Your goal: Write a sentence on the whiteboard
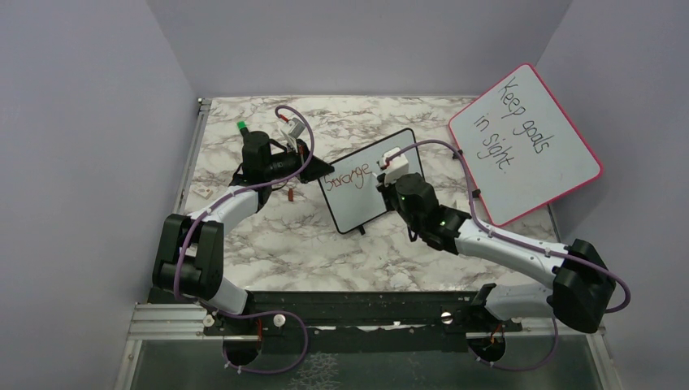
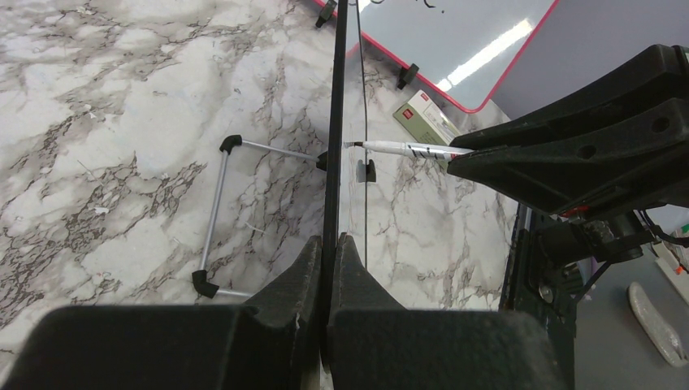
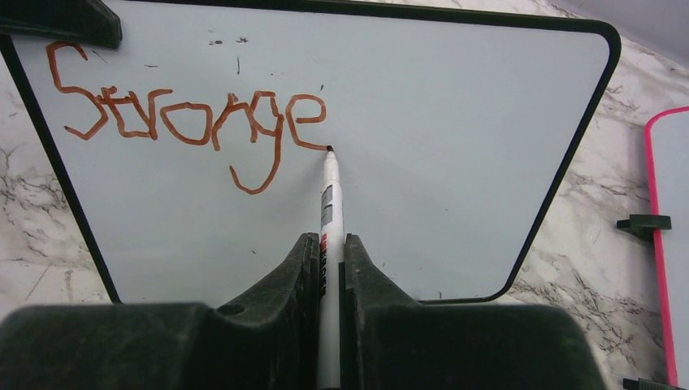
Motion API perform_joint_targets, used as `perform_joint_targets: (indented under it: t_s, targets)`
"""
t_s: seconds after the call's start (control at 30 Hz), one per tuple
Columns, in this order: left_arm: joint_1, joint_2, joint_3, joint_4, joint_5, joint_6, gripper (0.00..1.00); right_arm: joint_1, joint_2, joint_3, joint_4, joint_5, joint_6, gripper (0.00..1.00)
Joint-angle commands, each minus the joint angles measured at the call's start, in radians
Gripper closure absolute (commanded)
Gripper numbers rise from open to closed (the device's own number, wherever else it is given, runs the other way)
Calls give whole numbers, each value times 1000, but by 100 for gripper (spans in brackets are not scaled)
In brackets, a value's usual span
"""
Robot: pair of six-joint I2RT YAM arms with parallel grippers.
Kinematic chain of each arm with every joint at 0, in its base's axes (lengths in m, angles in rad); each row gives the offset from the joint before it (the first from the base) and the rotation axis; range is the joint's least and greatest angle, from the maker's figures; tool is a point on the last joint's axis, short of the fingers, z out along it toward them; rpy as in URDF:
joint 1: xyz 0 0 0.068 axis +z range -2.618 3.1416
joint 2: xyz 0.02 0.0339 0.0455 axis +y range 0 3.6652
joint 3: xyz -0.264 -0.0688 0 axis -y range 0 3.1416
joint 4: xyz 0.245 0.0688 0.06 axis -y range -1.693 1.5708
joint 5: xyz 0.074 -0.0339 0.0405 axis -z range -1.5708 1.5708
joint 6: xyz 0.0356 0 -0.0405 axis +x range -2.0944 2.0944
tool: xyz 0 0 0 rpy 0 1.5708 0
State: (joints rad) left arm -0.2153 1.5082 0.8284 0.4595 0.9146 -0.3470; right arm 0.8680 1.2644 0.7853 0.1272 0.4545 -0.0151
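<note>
The small black-framed whiteboard (image 1: 388, 199) stands tilted mid-table; it fills the right wrist view (image 3: 455, 122). Reddish-brown letters "Stronge" (image 3: 187, 118) are written on its upper left, also seen from above (image 1: 349, 179). My left gripper (image 2: 331, 244) is shut on the board's edge (image 2: 335, 122), seen edge-on, at the board's left corner (image 1: 313, 166). My right gripper (image 3: 327, 244) is shut on a white marker (image 3: 329, 203) whose tip touches the board just below the last "e". The marker also shows in the left wrist view (image 2: 402, 148), its tip against the board face.
A larger pink-framed board (image 1: 524, 142) with black writing "Keep goals in sight" leans at the back right. A small reddish cap (image 1: 292, 195) lies on the marble table left of the board. A wire stand (image 2: 215, 211) lies behind the board, and a small box (image 2: 426, 120) lies by the pink-framed board.
</note>
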Motion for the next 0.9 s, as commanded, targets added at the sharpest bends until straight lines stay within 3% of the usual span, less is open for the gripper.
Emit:
perform_joint_targets:
  t_s: [0.0, 0.87]
  targets:
    - [-6, 34, -8, -102, -59, 51, 100, -9, -29, -22, 45, 17, -5, 99]
    - [-6, 37, -7, -107, -57, 52, 100, -20, -6, 15, 141, -25, -39, 99]
